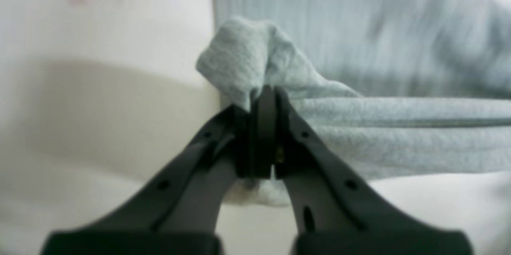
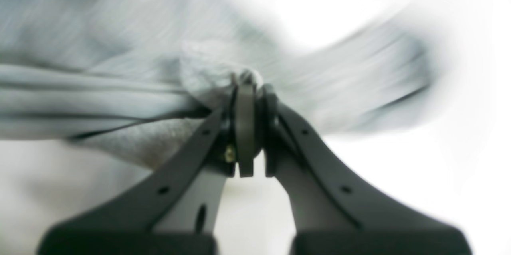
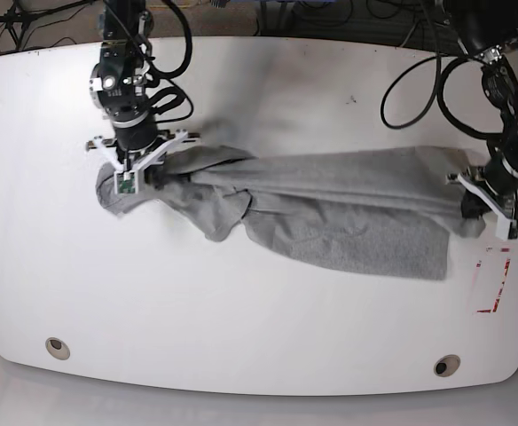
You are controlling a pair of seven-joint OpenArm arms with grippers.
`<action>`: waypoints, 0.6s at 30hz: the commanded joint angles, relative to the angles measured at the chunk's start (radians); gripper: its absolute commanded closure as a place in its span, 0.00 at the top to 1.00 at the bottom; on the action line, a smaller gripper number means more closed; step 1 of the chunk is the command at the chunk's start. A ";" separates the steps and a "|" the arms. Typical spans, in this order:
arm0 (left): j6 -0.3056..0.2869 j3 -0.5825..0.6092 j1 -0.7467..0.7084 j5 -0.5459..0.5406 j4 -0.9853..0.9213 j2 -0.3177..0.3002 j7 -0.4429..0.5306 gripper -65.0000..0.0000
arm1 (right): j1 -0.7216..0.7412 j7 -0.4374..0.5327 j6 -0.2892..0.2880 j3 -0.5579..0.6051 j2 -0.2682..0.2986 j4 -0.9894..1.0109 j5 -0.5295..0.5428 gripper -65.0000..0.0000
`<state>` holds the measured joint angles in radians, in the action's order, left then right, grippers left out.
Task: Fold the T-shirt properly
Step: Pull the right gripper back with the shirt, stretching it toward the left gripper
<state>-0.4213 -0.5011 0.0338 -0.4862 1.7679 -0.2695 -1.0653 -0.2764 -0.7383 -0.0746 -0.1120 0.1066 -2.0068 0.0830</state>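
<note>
The heather-grey T-shirt [image 3: 330, 209] hangs stretched across the white table, pulled taut between my two arms, with loose folds sagging toward the front. My left gripper [image 1: 264, 93] is shut on a bunched edge of the T-shirt [image 1: 247, 55]; in the base view the left gripper [image 3: 472, 202] is at the right. My right gripper [image 2: 251, 83] is shut on the other bunched end of the T-shirt [image 2: 100, 95]; in the base view the right gripper [image 3: 148, 175] is at the left. No lettering shows.
The white table [image 3: 259, 328] has two round holes near its front edge, one at the left [image 3: 57, 347] and one at the right [image 3: 446, 365]. A red-outlined mark [image 3: 494, 282] lies at the right. Black cables [image 3: 419, 71] trail over the back edge.
</note>
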 commanded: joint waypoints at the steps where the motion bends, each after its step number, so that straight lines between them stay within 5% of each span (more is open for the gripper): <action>1: 0.006 -0.011 0.076 -0.003 0.020 -0.017 0.024 0.00 | 0.030 0.016 0.005 -0.004 0.045 -0.018 -0.004 0.00; 9: 0.081 -0.006 0.259 -0.003 0.020 -0.020 0.024 0.00 | 0.125 0.016 0.002 -0.005 0.164 -0.001 -0.004 0.00; 18: 0.088 0.005 0.410 -0.001 0.016 -0.018 0.024 0.00 | 0.276 0.018 -0.100 -0.005 0.252 0.057 -0.004 0.00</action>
<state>-0.3374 -0.5007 0.3927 -0.4797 1.7687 -0.2718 -1.0691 -0.0555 -0.7517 -0.1627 -0.1116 0.3355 -1.9484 0.0830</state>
